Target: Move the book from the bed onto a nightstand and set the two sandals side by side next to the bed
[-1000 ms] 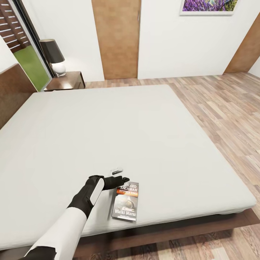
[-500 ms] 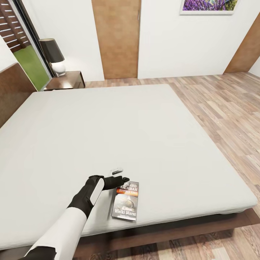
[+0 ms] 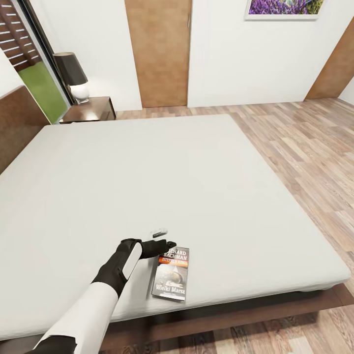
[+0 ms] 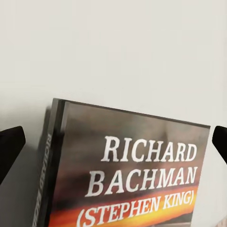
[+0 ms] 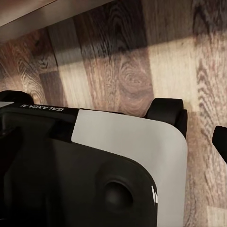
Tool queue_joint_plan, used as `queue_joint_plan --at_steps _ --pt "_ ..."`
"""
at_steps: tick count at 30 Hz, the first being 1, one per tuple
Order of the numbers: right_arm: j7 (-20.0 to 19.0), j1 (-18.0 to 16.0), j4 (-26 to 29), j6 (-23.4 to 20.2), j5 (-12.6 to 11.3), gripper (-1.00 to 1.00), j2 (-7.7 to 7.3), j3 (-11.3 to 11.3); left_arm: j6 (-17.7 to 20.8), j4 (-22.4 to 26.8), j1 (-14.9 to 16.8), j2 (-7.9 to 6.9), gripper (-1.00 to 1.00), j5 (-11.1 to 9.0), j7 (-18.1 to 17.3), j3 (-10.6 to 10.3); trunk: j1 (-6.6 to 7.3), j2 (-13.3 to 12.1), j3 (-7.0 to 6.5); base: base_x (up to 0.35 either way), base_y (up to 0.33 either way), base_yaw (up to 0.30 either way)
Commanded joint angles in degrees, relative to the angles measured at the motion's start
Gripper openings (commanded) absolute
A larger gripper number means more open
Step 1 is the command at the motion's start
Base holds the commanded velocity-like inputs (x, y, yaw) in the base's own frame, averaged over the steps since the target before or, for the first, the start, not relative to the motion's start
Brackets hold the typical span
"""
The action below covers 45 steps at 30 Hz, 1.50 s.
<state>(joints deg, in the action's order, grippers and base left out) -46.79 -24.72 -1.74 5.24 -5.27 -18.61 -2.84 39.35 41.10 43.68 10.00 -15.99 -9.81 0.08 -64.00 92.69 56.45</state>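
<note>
The book (image 3: 172,275) lies flat near the front edge of the bed (image 3: 147,167), its dark cover with white "Richard Bachman" lettering facing up. My left gripper (image 3: 163,239) hovers low over the book's far end and is open. In the left wrist view, one black fingertip (image 4: 10,146) stands at each side of the book (image 4: 127,170), with nothing held. A nightstand (image 3: 91,109) stands at the bed's far left corner. My right gripper (image 5: 113,146) hangs low beside my base over the wood floor, one fingertip (image 5: 221,142) at the frame's edge. The sandals are out of view.
A black-shaded lamp (image 3: 73,76) stands on the nightstand. The dark headboard (image 3: 17,123) runs along the left. Beyond the bed are a brown door (image 3: 158,51) and a lavender painting (image 3: 284,7). Wood-plank floor (image 3: 309,147) opens to the right.
</note>
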Motion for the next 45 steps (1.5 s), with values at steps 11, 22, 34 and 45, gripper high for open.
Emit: queue_joint_plan --at_steps 11,22,34,45 --pt "-0.23 -0.07 -0.18 0.15 -0.09 1.0 -0.02 -0.24 0.29 0.04 0.01 0.0 1.0 -0.09 -0.03 0.01 0.0 0.02 0.04 0.0 0.0 -0.054" --pt "-0.23 -0.07 -0.18 0.15 -0.09 1.0 -0.02 -0.24 0.29 0.03 0.01 0.0 1.0 -0.09 -0.03 0.01 0.0 0.02 0.04 0.0 0.0 -0.109" --pt "-0.23 -0.07 -0.18 0.14 -0.09 1.0 -0.02 -0.24 0.29 0.03 0.01 0.0 1.0 -0.09 -0.03 0.01 0.0 0.02 0.04 0.0 0.0 -0.005" --pt "-0.23 -0.07 -0.19 0.15 -0.09 1.0 -0.02 -0.24 0.29 0.03 0.03 0.0 1.0 -0.09 -0.03 0.02 0.0 0.02 0.04 -0.098 0.0 0.0"
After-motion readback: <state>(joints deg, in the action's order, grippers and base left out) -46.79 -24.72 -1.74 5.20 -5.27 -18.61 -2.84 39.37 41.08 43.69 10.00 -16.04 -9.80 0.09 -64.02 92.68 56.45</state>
